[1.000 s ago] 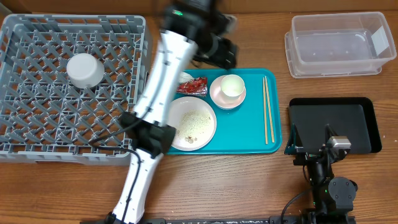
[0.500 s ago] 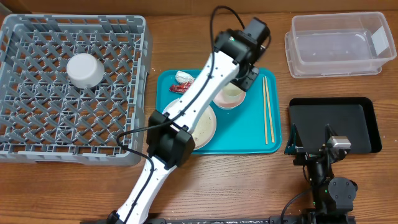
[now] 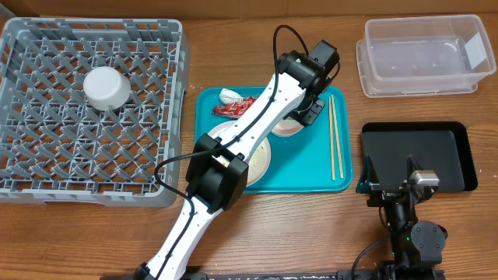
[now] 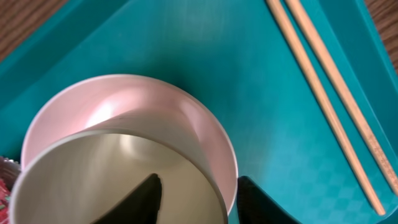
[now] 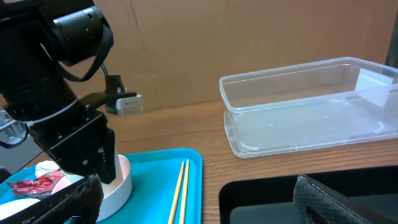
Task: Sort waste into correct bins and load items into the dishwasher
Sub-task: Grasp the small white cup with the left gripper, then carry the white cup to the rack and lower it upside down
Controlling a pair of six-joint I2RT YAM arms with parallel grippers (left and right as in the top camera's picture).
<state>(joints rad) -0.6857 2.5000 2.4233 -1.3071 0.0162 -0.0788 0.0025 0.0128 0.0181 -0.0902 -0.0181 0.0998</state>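
My left gripper (image 3: 302, 111) is open over the small white cup (image 4: 93, 180), which stands inside the pinkish-white bowl (image 4: 186, 112) on the teal tray. One finger (image 4: 146, 199) is inside the cup and the other is just outside the bowl's rim. The wooden chopsticks (image 3: 335, 136) lie on the tray's right side. The red foil wrapper (image 3: 240, 107) and the white paper wad (image 3: 229, 96) lie at the tray's back left. The white plate (image 3: 261, 159) with rice crumbs is partly under my arm. The white bowl (image 3: 106, 87) sits upturned in the grey dish rack (image 3: 47, 155). My right gripper (image 3: 389, 175) is open and empty.
The clear tub (image 3: 420, 54) stands at the back right. The black tray (image 3: 436, 155) is in front of it, under my right gripper. The teal tray (image 3: 311, 171) lies between the rack and the black tray. My left arm crosses the teal tray diagonally.
My left arm has swung right from the tray's back left and come down onto the cup and bowl. The right arm has not moved.
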